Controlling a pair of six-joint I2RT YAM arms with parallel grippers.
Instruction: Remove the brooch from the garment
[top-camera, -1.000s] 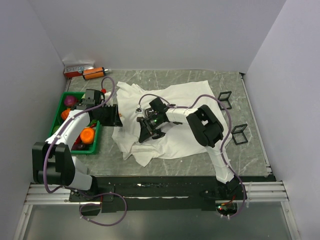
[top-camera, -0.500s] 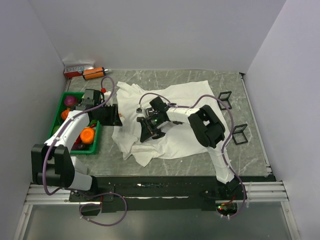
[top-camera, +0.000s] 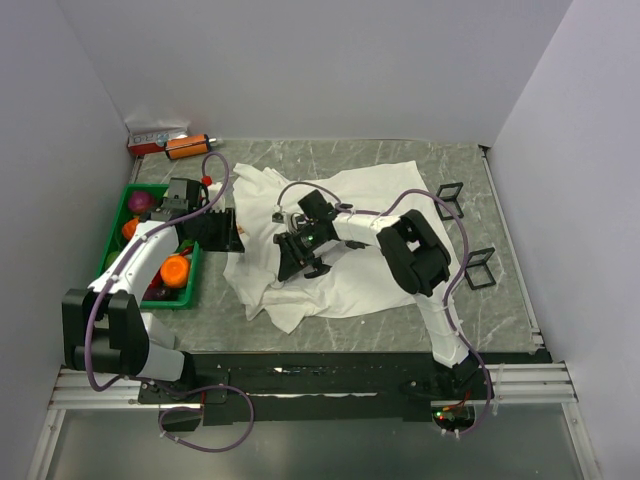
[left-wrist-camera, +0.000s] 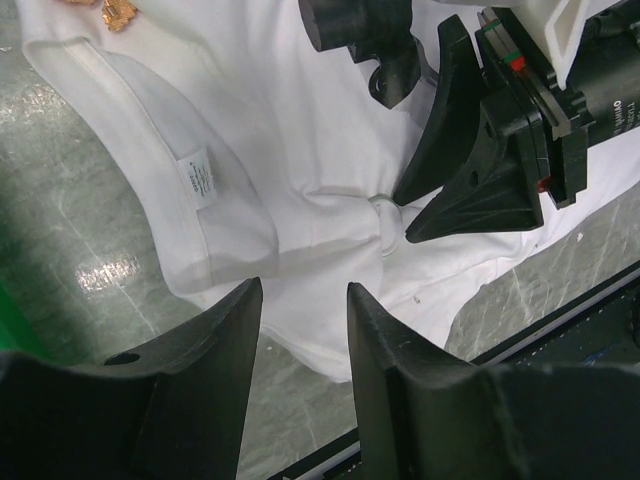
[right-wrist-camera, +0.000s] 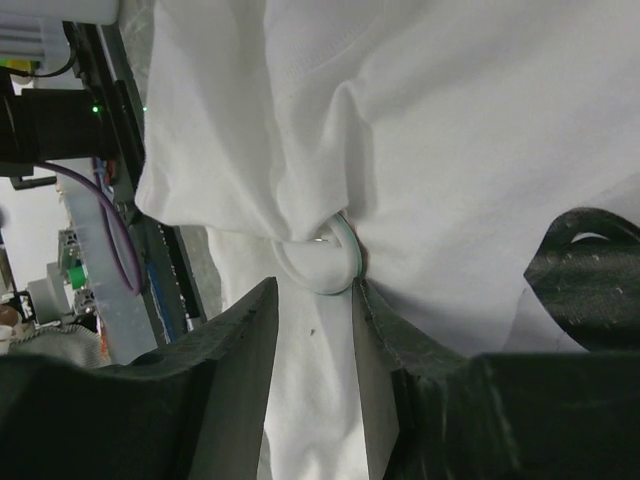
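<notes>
Only the right wrist has shifted since a second ago, edging slightly toward the far wall while its fingers stay over the same fold. The left arm sits as it was.

The brooch (left-wrist-camera: 119, 13) lies on the garment (left-wrist-camera: 300, 120), far ahead and to the left of the left jaws, at the very edge of the left wrist view. It is well apart from both grippers, and I can find it as orange specks in the top view. It looks tiny, light and stiff, probably metal pinned through soft cloth, so a pull would likely drag fabric up with it. The best hold seems a fingertip pinch across its edges, with the cloth pressed down just beside it. It could easily slip from wide pads.

The left gripper (left-wrist-camera: 303, 295) hangs with jaws parted and nothing between them, above the garment's edge. The right gripper (right-wrist-camera: 314, 290) also has its jaws parted, clamping nothing. A pale ring (right-wrist-camera: 305, 278) with cloth bunched through it sits just beyond its fingertips, centred on the gap.

The left arm reaches forward, its gripper aimed across at the right one. The right arm is folded, elbow out to the right, forearm crossing the garment, fingers tilted down toward it.
</notes>
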